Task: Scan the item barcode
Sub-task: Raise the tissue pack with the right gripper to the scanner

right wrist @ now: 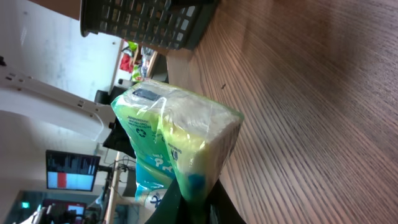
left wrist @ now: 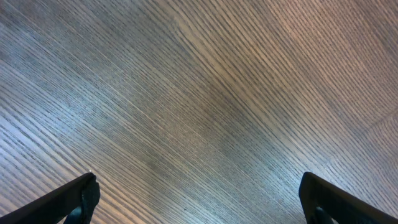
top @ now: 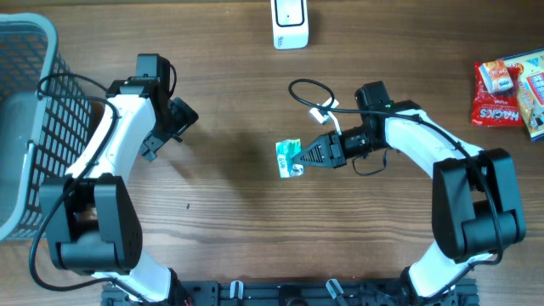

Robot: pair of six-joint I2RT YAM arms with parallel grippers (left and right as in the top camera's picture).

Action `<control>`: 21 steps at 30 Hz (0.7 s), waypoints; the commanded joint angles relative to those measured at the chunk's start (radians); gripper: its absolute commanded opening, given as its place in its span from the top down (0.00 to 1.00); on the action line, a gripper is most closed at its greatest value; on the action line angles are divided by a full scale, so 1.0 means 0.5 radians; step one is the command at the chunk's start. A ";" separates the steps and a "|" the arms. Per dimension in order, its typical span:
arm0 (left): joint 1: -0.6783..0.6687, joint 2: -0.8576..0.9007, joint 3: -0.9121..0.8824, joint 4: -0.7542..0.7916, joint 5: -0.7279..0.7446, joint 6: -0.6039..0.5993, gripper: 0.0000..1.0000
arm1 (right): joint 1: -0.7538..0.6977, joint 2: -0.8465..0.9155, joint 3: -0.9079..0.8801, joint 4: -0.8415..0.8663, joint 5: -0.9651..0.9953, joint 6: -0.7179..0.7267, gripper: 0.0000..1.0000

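Overhead view: light is even and diffuse, falling from above. The table [top: 255, 238] reads mid-bright with no hard glare. A soft-edged shadow lies on the wood just left of the packet [top: 290, 159]. The white scanner [top: 290, 21] at the far edge is close to blown out. Focus is sharp throughout.

Left wrist view: a cool, bluish sheen covers the lower wood, a warmer tint shows at the upper right, and a dim patch sits mid-frame. The grain is crisp. The fingers [left wrist: 74, 199] in the lower corners are dark and soft.

Right wrist view: the packet film carries pale glare. The room behind, at left, is overexposed and out of focus. The basket [right wrist: 149, 22] is dark and blurred.
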 commanded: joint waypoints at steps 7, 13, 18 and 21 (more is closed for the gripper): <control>0.008 -0.002 0.002 -0.002 -0.020 -0.019 0.00 | 0.000 0.021 0.217 0.736 1.484 1.678 0.96; 0.008 -0.002 0.002 -0.002 -0.020 -0.019 0.00 | 0.177 0.047 1.103 0.227 2.887 1.379 0.96; 0.008 -0.002 0.002 -0.002 -0.020 -0.019 0.00 | 0.309 0.385 1.322 0.899 3.317 0.910 0.96; 0.008 -0.002 0.002 -0.002 -0.020 -0.019 0.00 | 0.456 0.567 1.322 1.530 3.330 0.237 0.95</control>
